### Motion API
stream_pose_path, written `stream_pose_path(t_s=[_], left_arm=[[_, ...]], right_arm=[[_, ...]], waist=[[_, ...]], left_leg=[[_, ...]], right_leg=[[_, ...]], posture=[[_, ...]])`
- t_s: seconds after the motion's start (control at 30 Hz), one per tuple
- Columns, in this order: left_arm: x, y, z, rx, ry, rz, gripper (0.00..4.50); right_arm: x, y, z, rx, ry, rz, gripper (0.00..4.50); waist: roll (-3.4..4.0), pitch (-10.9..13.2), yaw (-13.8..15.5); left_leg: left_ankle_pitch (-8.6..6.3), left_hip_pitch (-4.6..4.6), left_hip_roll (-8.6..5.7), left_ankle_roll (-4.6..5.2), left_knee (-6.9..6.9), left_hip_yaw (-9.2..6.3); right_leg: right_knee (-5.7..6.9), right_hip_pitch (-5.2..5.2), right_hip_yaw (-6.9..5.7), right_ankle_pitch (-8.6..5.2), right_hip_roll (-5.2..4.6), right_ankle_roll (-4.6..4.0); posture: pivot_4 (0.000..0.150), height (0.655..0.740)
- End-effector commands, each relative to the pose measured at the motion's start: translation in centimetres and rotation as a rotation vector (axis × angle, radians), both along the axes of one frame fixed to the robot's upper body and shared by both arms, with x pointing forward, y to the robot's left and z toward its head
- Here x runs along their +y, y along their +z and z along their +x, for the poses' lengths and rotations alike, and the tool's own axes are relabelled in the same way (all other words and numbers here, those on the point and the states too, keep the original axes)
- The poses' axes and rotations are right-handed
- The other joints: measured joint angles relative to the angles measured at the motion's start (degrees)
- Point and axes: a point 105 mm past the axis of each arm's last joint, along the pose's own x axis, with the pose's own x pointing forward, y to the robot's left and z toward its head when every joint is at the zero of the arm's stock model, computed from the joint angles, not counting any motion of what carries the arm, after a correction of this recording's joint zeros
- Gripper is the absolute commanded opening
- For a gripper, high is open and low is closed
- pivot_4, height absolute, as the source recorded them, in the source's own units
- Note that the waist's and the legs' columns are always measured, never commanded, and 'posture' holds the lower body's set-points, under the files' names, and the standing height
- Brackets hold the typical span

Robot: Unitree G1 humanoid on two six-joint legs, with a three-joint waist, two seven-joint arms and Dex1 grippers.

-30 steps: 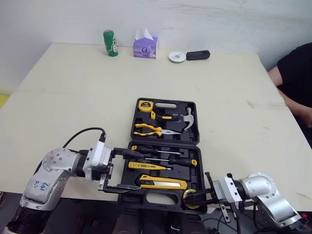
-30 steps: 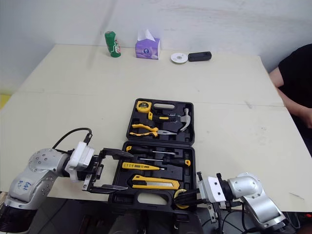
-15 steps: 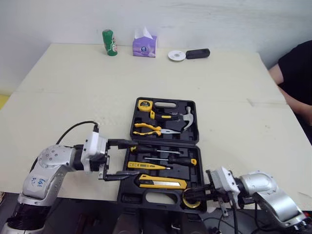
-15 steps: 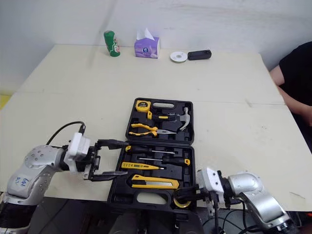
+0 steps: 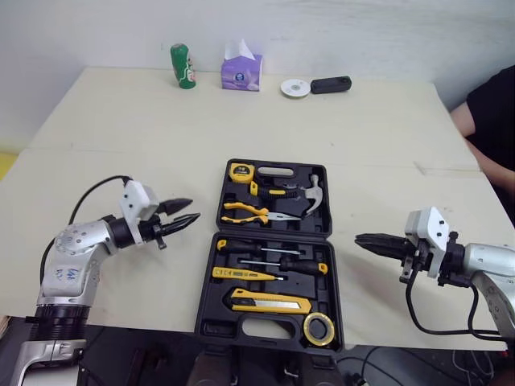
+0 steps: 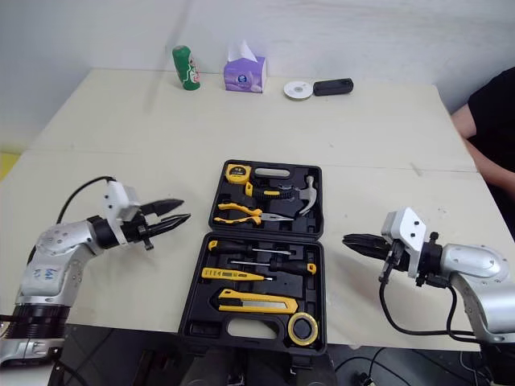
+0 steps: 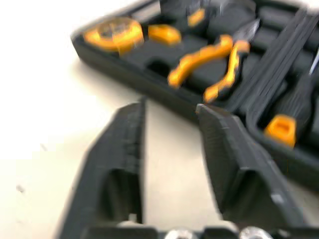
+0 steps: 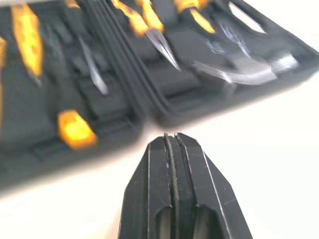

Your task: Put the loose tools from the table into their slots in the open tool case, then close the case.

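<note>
can (image 5: 183, 66), tissue box (image 5: 241, 72) beyond open case (image 5: 211, 328)

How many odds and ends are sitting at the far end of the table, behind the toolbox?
4, lined along the far edge, left to right: green can, purple tissue box, white disc, black oblong object. None seems hidden.

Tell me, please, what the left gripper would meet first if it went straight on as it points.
Likely the left wall of the open tool case, beside the pliers; the left gripper may be high enough to clear it.
</note>
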Motion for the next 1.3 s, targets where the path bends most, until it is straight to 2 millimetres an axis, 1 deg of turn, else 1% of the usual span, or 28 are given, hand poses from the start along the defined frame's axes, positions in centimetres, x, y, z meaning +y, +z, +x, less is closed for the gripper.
stream_pose_path(t_s=[0.03,0.07,0.17,0.27,0.4,0.53,0.67,0.8,0.9,0.97,1.03,1.17,1.3], left_arm=[[-1.0,-1.0,-0.2,0.032,-0.033,0.04,0.22],[-1.2,-1.2,-0.2,0.039,-0.041,0.05,0.1],[-2.2,-1.7,-0.5,0.065,-0.067,0.046,0.1],[-2.6,-2.0,-0.6,0.076,-0.072,0.043,0.1],[-3.5,-2.0,-0.8,0.069,-0.09,0.035,0.1],[-4.1,-2.1,-0.6,0.069,-0.093,0.035,0.1],[-4.6,-2.2,-0.3,0.073,-0.102,0.034,0.1],[-5.1,-2.4,0.2,0.074,-0.1,0.033,0.1],[-5.3,-2.3,0.4,0.072,-0.102,0.028,0.1],[-5.6,-2.1,1.0,0.066,-0.085,0.013,0.1],[-5.9,-1.4,1.9,0.059,-0.051,-0.029,0.1],[-6.5,-1.4,2.3,0.057,-0.074,0.013,0.1],[-6.7,-1.4,2.9,0.059,-0.062,0.008,0.1]], right_arm=[[0.2,-1.0,0.5,0.003,-0.014,-0.032,0.0],[0.4,-1.4,0.5,0.007,-0.002,-0.048,0.0],[1.4,-1.9,0.8,0.023,0.011,-0.044,0.0],[2.1,-2.1,0.9,0.042,0.028,-0.039,0.0],[3.7,-1.3,1.4,0.03,0.041,0.025,0.0],[4.7,-1.3,2.1,0.018,0.064,0.016,0.0],[5.4,-1.1,3.0,0.011,0.072,0.019,0.0],[6.2,-1.0,3.1,0.015,0.095,0.031,0.0],[6.2,-1.1,3.3,0.014,0.099,0.031,0.0],[6.1,-1.0,3.8,0.003,0.088,0.034,0.0],[5.8,-0.8,4.3,-0.004,0.073,0.043,0.0],[4.7,-0.5,5.7,-0.021,0.031,0.025,0.0],[4.3,-0.4,6.7,-0.035,0.018,0.004,0.0]], waist=[[0.0,0.0,0.0],[0.0,0.0,-0.1],[0.0,0.0,-0.2],[0.01,0.0,-0.2],[0.01,0.0,-0.2],[0.01,0.0,-0.2],[0.01,0.0,-0.1],[0.01,0.0,-0.2],[0.01,0.0,-0.2],[0.01,0.0,-0.2],[0.01,0.0,-0.1],[0.0,0.0,-0.2],[0.0,0.0,-0.3]], left_leg=[[0.03,-0.02,0.0,0.0,0.0,0.01],[0.05,-0.03,0.01,0.02,0.02,0.02],[0.07,0.0,0.0,0.05,0.07,0.06],[0.07,0.03,0.01,0.02,0.06,0.03],[0.08,-0.03,0.01,-0.01,0.05,0.02],[0.08,-0.02,-0.01,0.0,0.08,0.03],[0.08,-0.03,-0.02,0.0,0.07,0.03],[0.1,-0.03,-0.02,0.02,0.11,0.04],[0.11,-0.02,-0.02,0.02,0.11,0.04],[0.11,-0.02,-0.03,0.02,0.11,0.04],[0.12,-0.02,-0.04,0.04,0.16,0.04],[0.14,-0.13,-0.09,0.09,0.34,0.03],[0.14,-0.14,-0.09,0.09,0.39,0.03]], right_leg=[[0.01,0.0,0.0,0.0,0.02,0.0],[0.02,-0.01,0.0,0.0,0.02,0.0],[-0.03,-0.01,0.07,0.01,-0.02,0.03],[-0.04,-0.03,0.09,0.02,-0.05,0.02],[-0.02,-0.11,0.09,0.01,-0.06,0.02],[0.0,-0.1,0.09,0.01,-0.07,0.02],[0.01,-0.11,0.09,0.01,-0.07,0.02],[0.04,-0.11,0.09,0.01,-0.08,0.02],[0.07,-0.11,0.09,0.01,-0.08,0.02],[0.17,-0.11,0.09,0.01,-0.09,0.02],[0.35,-0.1,0.09,0.01,-0.1,0.02],[0.45,-0.15,0.06,0.02,-0.17,0.03],[0.45,-0.15,0.06,0.02,-0.16,0.03]], posture=[[0.15,0.74],[0.15,0.74],[0.15,0.74],[0.15,0.74],[0.15,0.74],[0.15,0.74],[0.15,0.74],[0.15,0.74],[0.15,0.74],[0.15,0.74],[0.15,0.74],[0.15,0.74],[0.15,0.74]])
